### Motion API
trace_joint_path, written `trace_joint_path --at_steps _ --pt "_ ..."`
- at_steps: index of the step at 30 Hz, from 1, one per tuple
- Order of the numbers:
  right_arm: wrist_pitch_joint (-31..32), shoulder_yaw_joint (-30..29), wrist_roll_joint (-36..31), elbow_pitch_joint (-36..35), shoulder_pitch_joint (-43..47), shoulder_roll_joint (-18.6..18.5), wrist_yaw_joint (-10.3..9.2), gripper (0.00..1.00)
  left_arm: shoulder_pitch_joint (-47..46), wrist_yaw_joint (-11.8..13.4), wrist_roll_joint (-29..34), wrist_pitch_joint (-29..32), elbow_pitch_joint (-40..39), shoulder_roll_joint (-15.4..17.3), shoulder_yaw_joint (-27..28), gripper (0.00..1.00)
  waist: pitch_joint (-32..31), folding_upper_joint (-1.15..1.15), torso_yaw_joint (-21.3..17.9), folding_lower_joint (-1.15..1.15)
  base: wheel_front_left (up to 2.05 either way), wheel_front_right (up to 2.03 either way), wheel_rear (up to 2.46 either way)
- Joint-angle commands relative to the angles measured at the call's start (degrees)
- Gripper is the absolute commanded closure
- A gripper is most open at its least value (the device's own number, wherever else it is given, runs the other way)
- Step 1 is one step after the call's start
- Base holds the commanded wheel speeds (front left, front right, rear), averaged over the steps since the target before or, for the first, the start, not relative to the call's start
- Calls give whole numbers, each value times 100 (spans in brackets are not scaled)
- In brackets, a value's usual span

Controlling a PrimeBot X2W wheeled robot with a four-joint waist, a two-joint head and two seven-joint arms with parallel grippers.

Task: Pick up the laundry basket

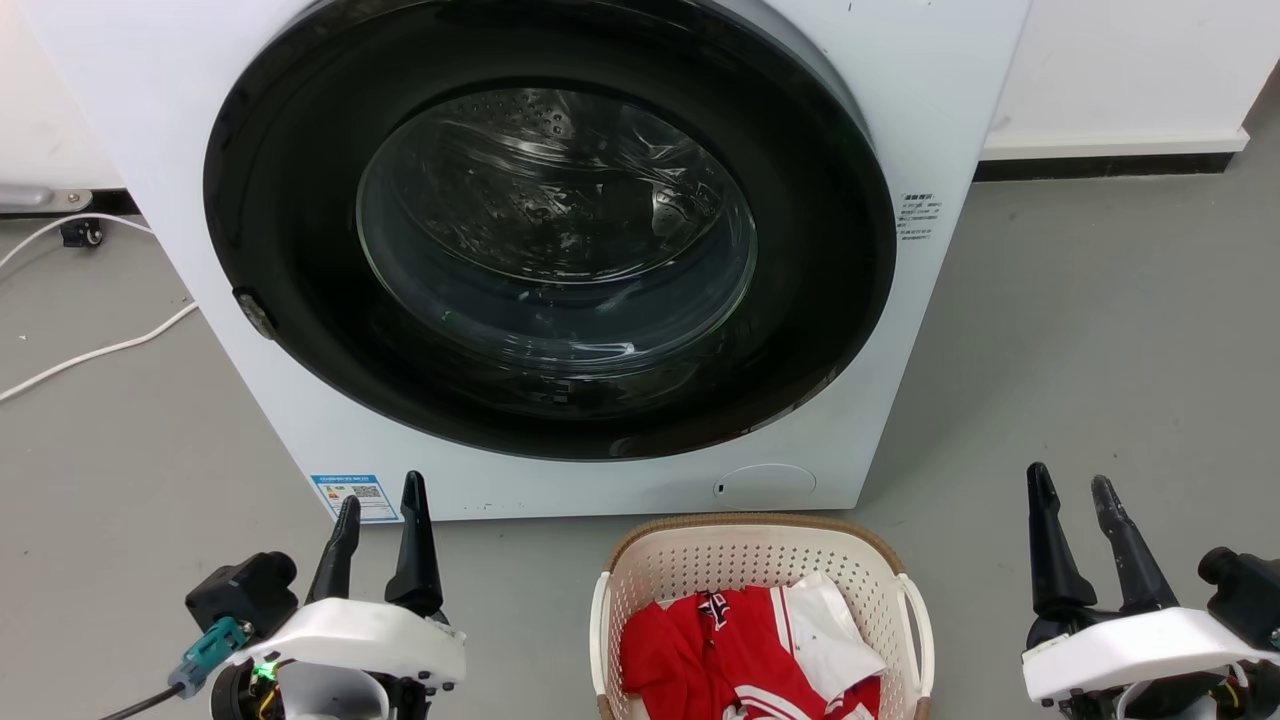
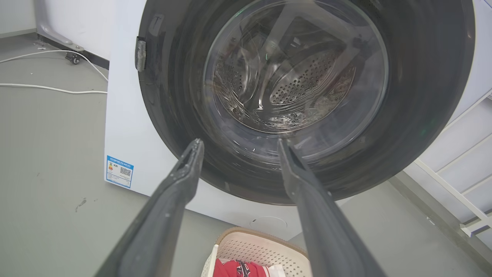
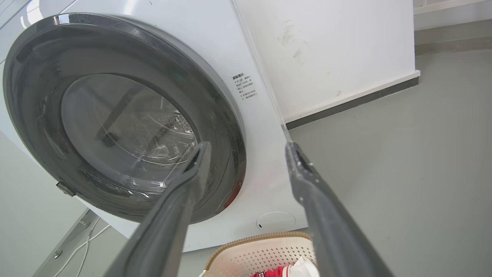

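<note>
Laundry basket (image 1: 745, 560) on the grey floor (image 1: 1100, 350), just in front of the washing machine (image 1: 550, 260), below its round glass door; red and white clothes (image 1: 740, 650) heaped inside. Left jaws low, before the machine's left corner; right jaws out past its right side; both well apart from the basket's loop handles. Each pair parted a moderate way, dark fingers (image 1: 415, 545) pointing toward the machine, nothing held. White cable (image 1: 100, 350) on the floor left of the machine.
</note>
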Motion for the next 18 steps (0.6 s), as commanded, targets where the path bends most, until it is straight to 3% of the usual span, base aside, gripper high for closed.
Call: trace_joint_path --at_steps 1,18 --pt "-41 8 -124 -88 10 -22 1 0 20 35 127 -55 -77 34 -29 0 0 0 1 0 0 0 0" --pt "-287 20 -1043 -99 128 -23 1 0 105 14 1052 -301 -108 2 -132 0 -9 0 2 0 0 0 0"
